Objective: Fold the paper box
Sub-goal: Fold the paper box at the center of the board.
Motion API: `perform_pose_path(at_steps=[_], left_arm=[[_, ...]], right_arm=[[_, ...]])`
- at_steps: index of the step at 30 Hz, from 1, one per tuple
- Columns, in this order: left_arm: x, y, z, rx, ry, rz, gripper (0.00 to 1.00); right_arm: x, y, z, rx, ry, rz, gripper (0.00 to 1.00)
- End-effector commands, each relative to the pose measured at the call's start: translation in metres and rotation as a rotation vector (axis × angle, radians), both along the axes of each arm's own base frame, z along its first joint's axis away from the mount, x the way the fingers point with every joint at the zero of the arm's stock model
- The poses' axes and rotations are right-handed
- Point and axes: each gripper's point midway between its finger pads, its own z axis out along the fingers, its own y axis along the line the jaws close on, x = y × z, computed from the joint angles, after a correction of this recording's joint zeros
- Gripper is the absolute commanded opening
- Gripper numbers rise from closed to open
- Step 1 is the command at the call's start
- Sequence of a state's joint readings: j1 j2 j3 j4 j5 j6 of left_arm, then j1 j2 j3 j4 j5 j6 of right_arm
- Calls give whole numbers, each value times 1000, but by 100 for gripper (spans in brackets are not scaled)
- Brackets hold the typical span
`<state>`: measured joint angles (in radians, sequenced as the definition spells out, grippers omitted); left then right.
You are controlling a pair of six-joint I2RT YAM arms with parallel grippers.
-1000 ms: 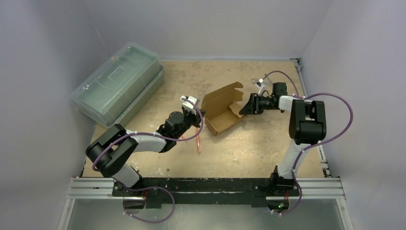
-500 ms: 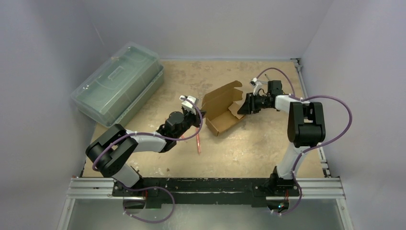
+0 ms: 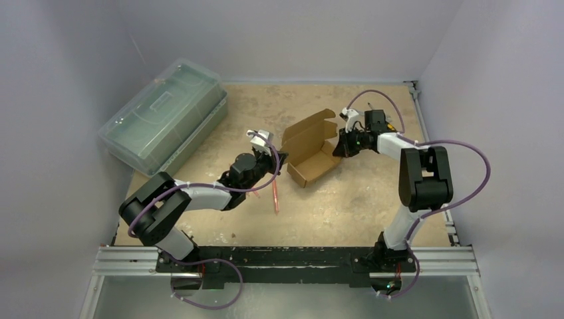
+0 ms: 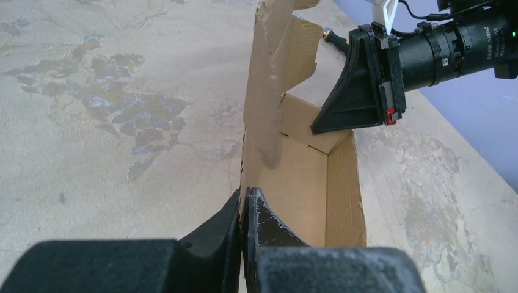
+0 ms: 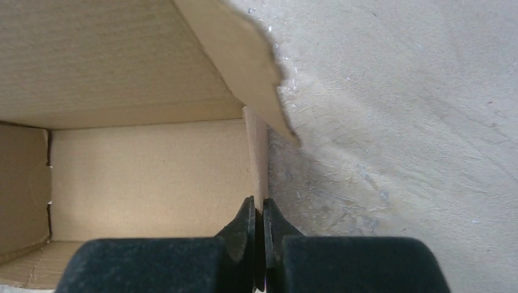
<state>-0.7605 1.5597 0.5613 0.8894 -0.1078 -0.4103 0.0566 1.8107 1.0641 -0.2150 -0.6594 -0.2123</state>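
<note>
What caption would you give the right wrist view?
Right wrist view: right gripper shut on an upright wall edge of the open paper box, table alongside.

a robot lab: blank walls (image 3: 292, 33) enclose a scuffed table (image 3: 346, 199) with aluminium rail (image 3: 126, 260).

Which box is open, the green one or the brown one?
The brown paper box in the middle: its flap stands up and you can see inside. The green plastic case has its lid shut.
</note>
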Motion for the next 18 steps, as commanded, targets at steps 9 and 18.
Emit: perform_pose_path(at_steps=[9, 18], left_arm=[[-7, -8, 40, -80, -101, -57, 0], [-7, -10, 6, -11, -89, -81, 0]], right_arm=[[2, 14, 42, -157, -318, 111, 13], [3, 12, 29, -203, -315, 126, 35]])
